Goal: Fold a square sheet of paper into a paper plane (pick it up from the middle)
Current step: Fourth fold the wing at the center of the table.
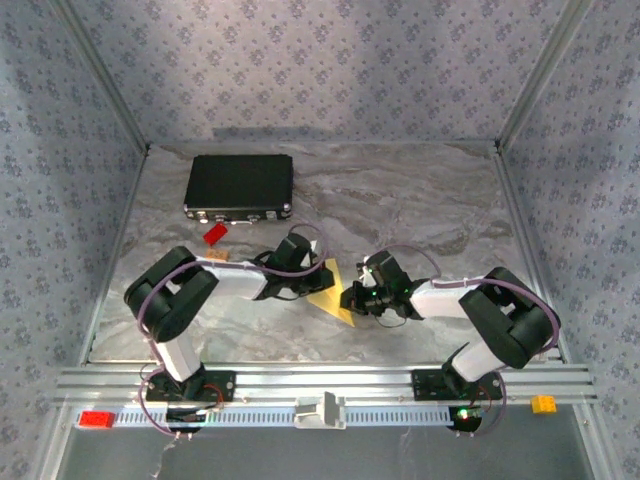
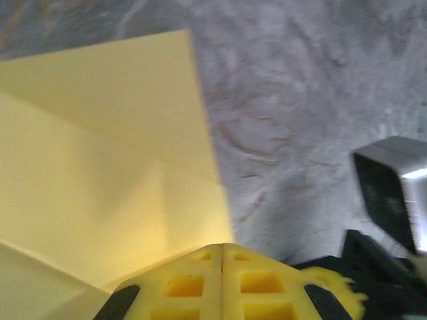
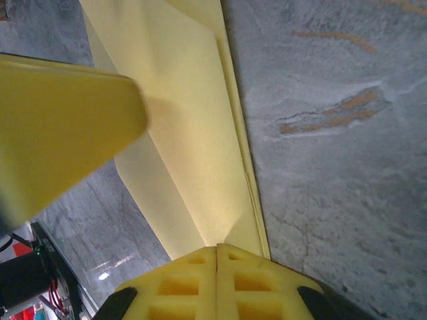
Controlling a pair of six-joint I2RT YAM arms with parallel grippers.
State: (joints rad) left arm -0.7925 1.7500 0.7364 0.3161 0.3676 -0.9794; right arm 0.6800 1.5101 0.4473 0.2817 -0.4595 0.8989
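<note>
L end effector [image 1: 313,279] & R end effector [image 1: 350,298] closed; folded yellow paper [image 1: 330,292] btwn, touching tips.

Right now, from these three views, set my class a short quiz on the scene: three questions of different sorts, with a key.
1. True or false: the black case lies farther from the arm bases than the yellow paper.
2. The yellow paper lies: A) on the case; B) between the left pincer and the right pincer; C) on the front rail.
3. Fill in: both pincers have their fingers ____.

Key: 1 true; 2 B; 3 shut.
</note>
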